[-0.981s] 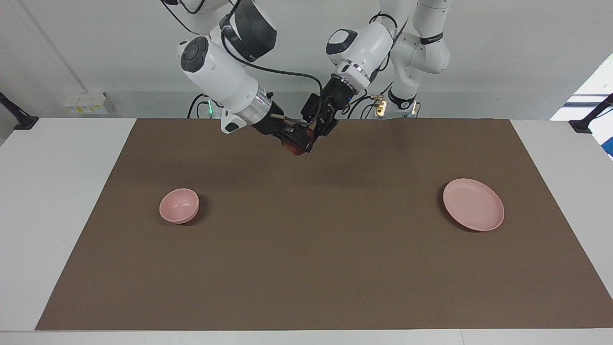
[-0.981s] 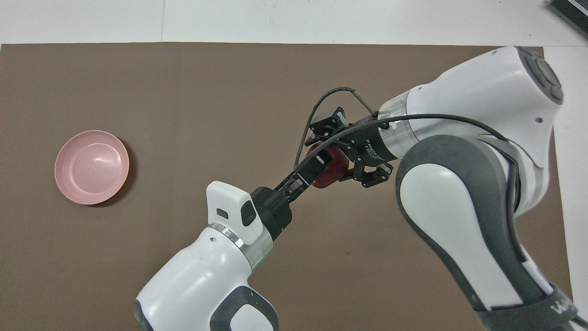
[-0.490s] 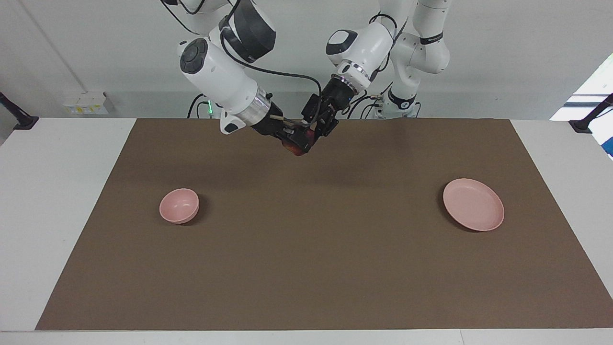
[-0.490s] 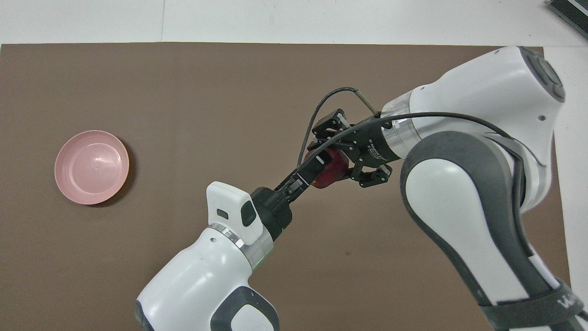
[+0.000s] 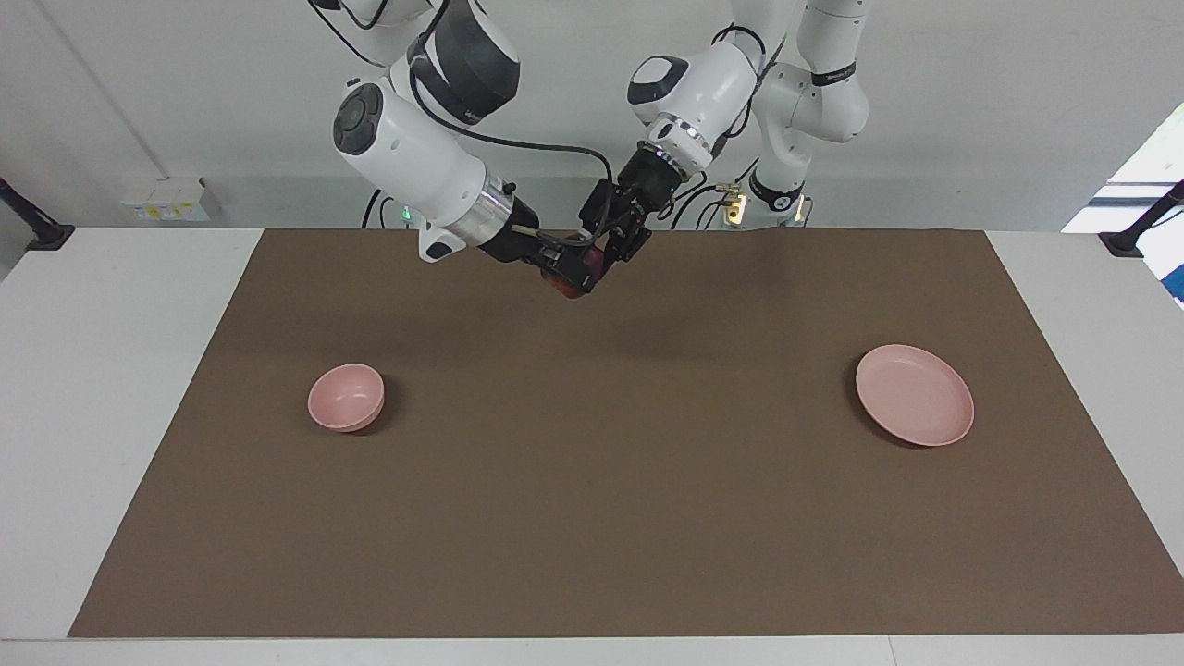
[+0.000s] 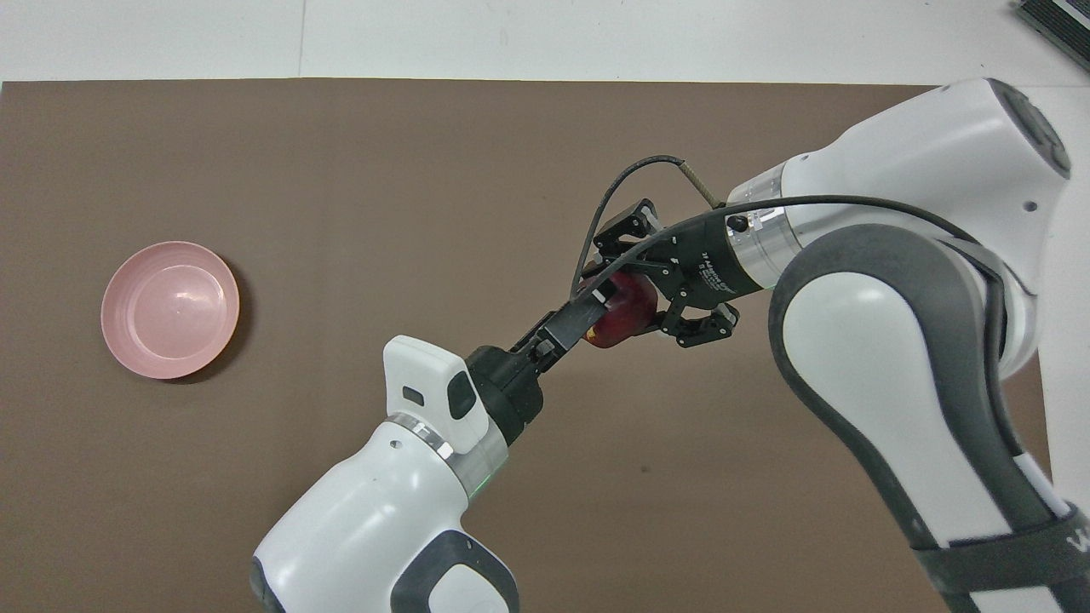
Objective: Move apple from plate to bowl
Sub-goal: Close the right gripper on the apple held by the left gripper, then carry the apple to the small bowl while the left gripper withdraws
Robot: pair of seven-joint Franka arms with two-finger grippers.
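Brown mat [image 5: 592, 481] below, apple [image 6: 624, 312] held aloft top-centre, gripped by right gripper [image 5: 575, 274], left gripper [image 5: 618, 242] touching it, grip unreadable; bowl [image 5: 346, 397] lower left.

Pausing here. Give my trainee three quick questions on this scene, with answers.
1. True or false: the apple lies on the plate.
2. Which dish sits toward the right arm's end of the table? A) plate B) bowl
3. How many grippers are at the apple?
Key: 1 false, it is in the air over the brown mat. 2 B. 3 two, the left gripper and the right gripper.
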